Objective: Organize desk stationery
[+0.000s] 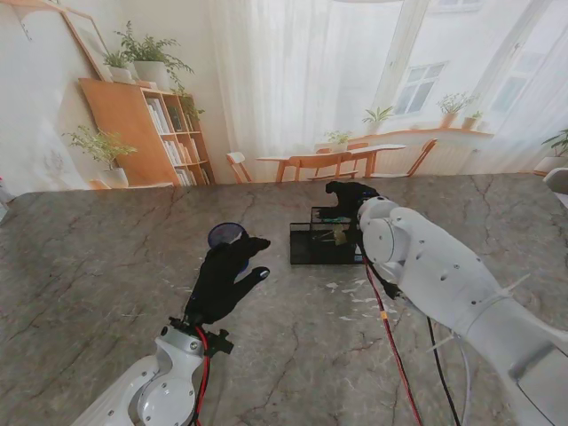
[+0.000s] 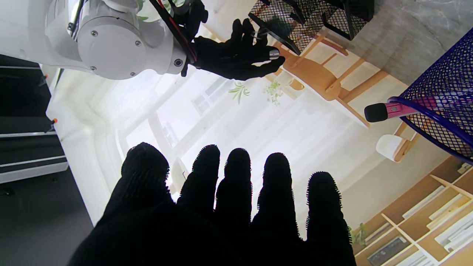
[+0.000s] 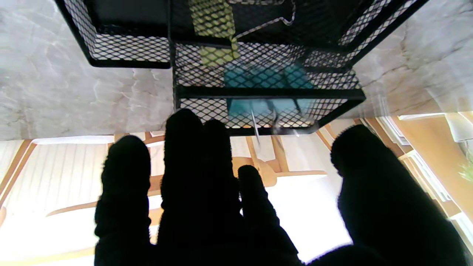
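Presently positioned over black mesh organizer [image 1: 324, 241] for depositing, right hand [image 1: 348, 197] spread, apparently empty; left hand [image 1: 226, 275] open, empty beside blue mesh pen cup [image 1: 227, 234].

Mesh desk organizer [image 1: 325, 241] sits mid-tabletop [image 1: 89, 266], slightly right of centre. Mesh pen cup [image 1: 227, 235] stands to its left, apart from it. A marker [image 2: 388, 110] pokes out of the pen cup. Binder clips lie inside organizer compartments. Left robot hand [image 1: 224, 280] is just near of the pen cup; right robot hand [image 1: 348, 199] is over the organizer's far right corner.
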Tool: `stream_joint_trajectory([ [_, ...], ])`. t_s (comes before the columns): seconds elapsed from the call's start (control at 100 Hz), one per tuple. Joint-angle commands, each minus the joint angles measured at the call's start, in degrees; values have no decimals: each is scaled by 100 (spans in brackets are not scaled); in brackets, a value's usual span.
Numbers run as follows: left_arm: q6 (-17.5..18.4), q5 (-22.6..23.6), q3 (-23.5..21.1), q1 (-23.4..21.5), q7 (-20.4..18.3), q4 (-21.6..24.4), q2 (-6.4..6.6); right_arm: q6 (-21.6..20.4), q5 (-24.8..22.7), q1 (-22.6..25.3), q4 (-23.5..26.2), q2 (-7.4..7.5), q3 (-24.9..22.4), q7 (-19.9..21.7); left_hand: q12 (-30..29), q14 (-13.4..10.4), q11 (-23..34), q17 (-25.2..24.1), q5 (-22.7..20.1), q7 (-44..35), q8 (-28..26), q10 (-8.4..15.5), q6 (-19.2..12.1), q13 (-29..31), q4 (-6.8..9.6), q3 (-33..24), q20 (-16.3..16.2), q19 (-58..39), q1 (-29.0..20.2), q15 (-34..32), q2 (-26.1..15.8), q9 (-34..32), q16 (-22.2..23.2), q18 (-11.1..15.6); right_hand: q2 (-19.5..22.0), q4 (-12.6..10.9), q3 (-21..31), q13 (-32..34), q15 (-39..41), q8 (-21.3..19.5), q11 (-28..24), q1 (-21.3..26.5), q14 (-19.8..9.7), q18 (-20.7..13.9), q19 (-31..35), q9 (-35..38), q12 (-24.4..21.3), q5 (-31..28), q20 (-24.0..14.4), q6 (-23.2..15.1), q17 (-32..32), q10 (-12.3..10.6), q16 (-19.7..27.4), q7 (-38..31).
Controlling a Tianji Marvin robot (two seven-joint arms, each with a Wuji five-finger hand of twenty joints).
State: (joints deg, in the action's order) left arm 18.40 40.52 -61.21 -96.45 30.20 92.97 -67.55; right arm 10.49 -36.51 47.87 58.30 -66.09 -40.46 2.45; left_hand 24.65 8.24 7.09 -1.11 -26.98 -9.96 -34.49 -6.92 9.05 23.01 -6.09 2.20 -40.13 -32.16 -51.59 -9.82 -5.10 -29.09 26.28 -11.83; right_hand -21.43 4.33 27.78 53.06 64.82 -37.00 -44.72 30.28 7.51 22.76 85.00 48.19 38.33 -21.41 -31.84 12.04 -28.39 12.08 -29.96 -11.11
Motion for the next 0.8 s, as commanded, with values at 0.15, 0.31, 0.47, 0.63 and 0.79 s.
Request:
stream_joint_trajectory([
  [0.15, 24, -21, 27, -10, -4, -14, -18, 94, 56, -94, 2, -23, 46, 157, 42, -109, -3, -2, -130, -74, -82, 140, -183, 66, 215, 90, 30, 108, -45, -44, -380, -38, 38, -30, 185, -167, -70, -73, -68, 159, 805, -293, 206, 342, 0, -677, -293, 259, -185, 87, 129, 493, -74, 186],
  [0.31, 17, -19, 24, -13, -2, -10, -18, -67, -43, 89, 253, 31, -229, 95, 42, -109, -4, -2, -137, -77, -84, 147, -185, 68, 215, 90, 28, 108, -50, -46, -380, -34, 39, -29, 458, -159, -72, -483, -473, 135, 1812, -569, 489, 468, -214, -1215, -681, 456, -182, 7, 531, 737, 11, 284],
  [0.47, 5, -15, 27, -12, 11, -9, -20, -369, -396, 546, 935, 180, -902, 69, 41, -102, -4, -3, -131, -74, -83, 140, -175, 61, 215, 88, 26, 109, -51, -43, -386, -34, 38, -34, 593, -169, -114, -969, -1189, 70, 2296, -626, 778, 502, -342, -1434, -810, 276, -161, -52, 851, 704, 196, 206],
  [0.63, 12, -56, 61, 17, 10, -24, -30, -685, -659, 1045, 1625, 326, -1577, 295, 39, -113, -9, -13, -131, -73, -83, 141, -179, 56, 216, 89, 28, 116, -48, -41, -386, -22, 36, -26, 514, -173, -88, -877, -1039, 22, 2222, -570, 671, 439, -245, -1202, -675, -10, -200, -18, 745, 661, 76, 59],
  [0.79, -9, 18, 78, 4, 78, 11, -30, -1311, -1318, 1581, 2104, 527, -2332, 585, 37, -110, -9, -8, -131, -73, -83, 143, -178, 62, 216, 86, 26, 114, -56, -40, -389, -26, 35, -30, 397, -186, -28, -1276, -1505, -27, 2304, -412, 561, 181, -454, -1396, -597, 7, -95, -92, 988, 494, 181, 11],
])
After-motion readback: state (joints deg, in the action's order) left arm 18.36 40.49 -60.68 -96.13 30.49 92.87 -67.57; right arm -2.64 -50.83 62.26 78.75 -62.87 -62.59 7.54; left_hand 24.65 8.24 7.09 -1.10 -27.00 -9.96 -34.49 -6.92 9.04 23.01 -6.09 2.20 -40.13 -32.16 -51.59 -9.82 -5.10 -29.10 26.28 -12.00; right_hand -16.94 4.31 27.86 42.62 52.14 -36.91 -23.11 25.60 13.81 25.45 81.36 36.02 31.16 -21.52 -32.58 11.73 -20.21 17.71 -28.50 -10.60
